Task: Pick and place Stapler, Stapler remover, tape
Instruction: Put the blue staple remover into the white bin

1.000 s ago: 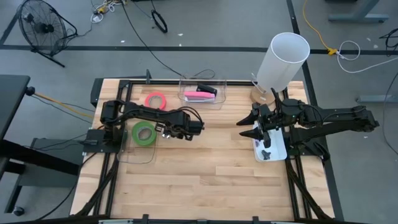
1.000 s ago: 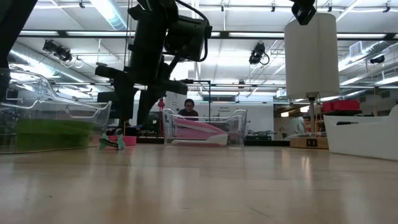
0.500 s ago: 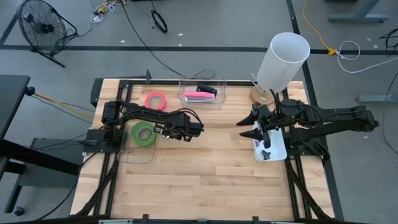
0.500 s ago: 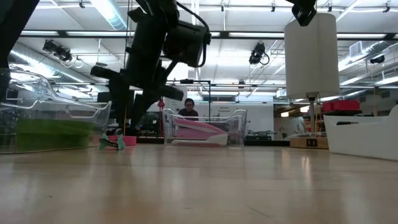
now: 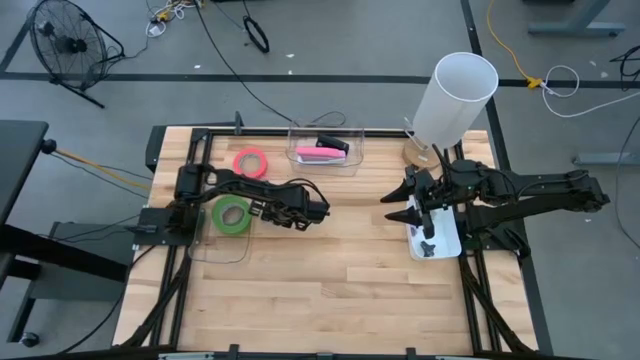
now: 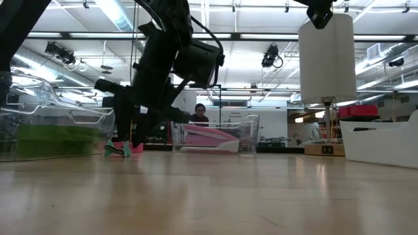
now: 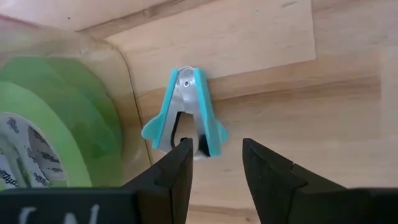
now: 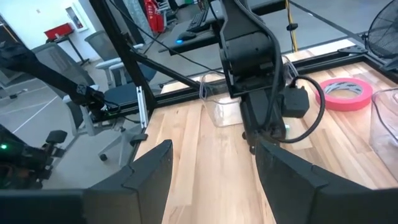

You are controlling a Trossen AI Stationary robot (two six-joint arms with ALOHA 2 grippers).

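We are seeing the left gripper (image 7: 214, 163) hanging just above the teal staple remover (image 7: 185, 112), which is lying on the wooden table (image 5: 340, 270) right beside a clear plastic bin (image 7: 118, 93). Its two fingers are standing apart, released, with nothing between them, and the wider end of the remover is sitting near the fingertips. Inside that clear bin a green tape roll (image 5: 231, 214) is lying flat. The pink-red tape roll (image 5: 250, 161) is resting on the bare table behind the bin, well apart from the gripper. The pink stapler (image 5: 322, 152) is lying in another clear container (image 5: 352, 140) near the far edge of the table.

The right gripper (image 8: 214, 163) is waiting over the right side of the table, above a white tray (image 5: 445, 238), and its fingers are also spread open and holding nothing. A tall white lamp (image 5: 455, 95) on a wooden base is standing behind it.
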